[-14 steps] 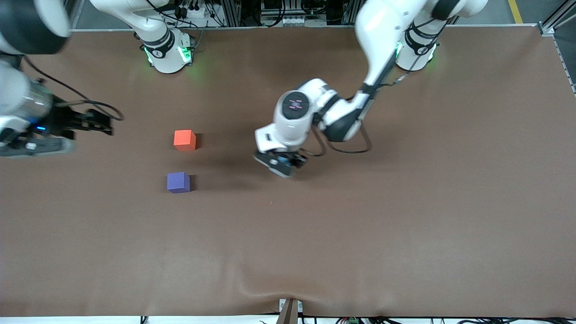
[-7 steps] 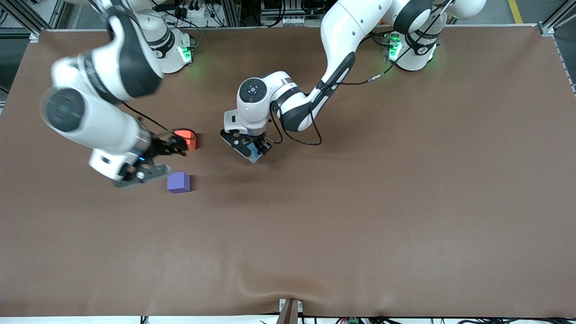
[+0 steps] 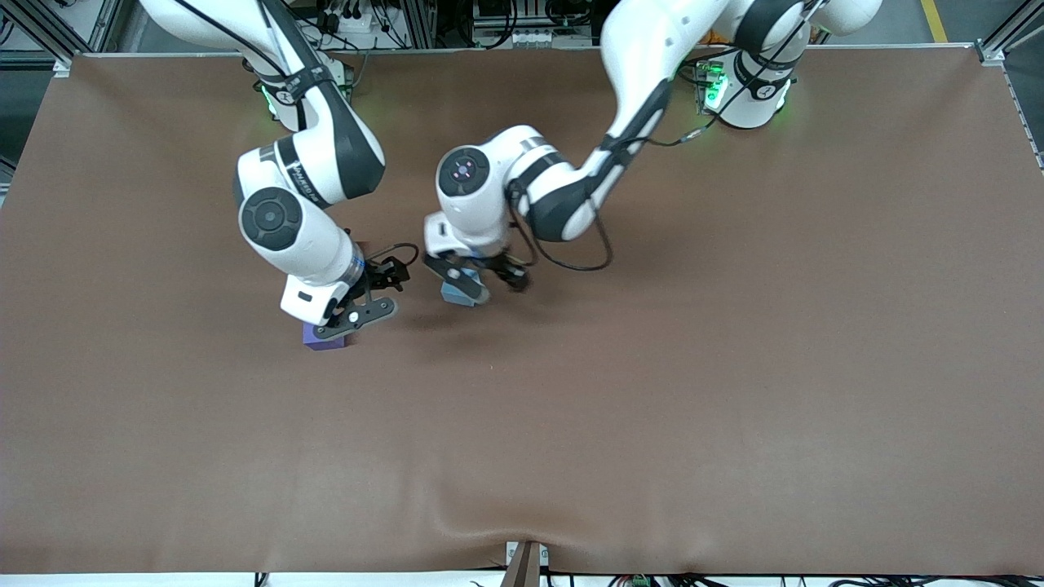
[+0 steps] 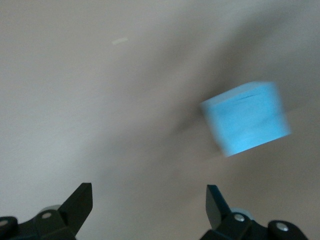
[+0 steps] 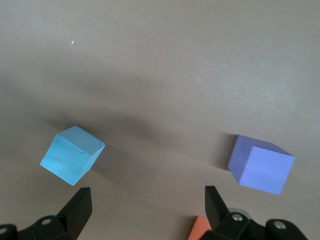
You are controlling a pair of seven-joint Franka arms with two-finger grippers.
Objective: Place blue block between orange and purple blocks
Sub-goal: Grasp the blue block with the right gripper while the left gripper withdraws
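Blue block (image 3: 458, 293) is a small matte sky-blue cube, no long axis, sitting on the brown cloth surface (image 3: 652, 391) just left of frame centre in the front view, turned so its edges run skew to the surface's edges; in my right wrist view (image 5: 72, 154) one corner points at the lens. My left claw (image 3: 477, 279) hangs over it, fingers spread wide and holding nothing; the block is blurred in the left wrist view (image 4: 246, 117), clear of both fingertips (image 4: 216, 201). My left arm comes down from its base at upper right, elbow bent. My right claw (image 3: 367, 297) is also wide open and empty, high over the purple block (image 3: 324, 337), a matte violet cube (image 5: 261, 164) at centre-left of the front view. Only a corner of the orange block (image 5: 199, 229) peeks out by my right fingertip (image 5: 216, 201). Blue block lies toward the left arm's end from the purple one, well apart.
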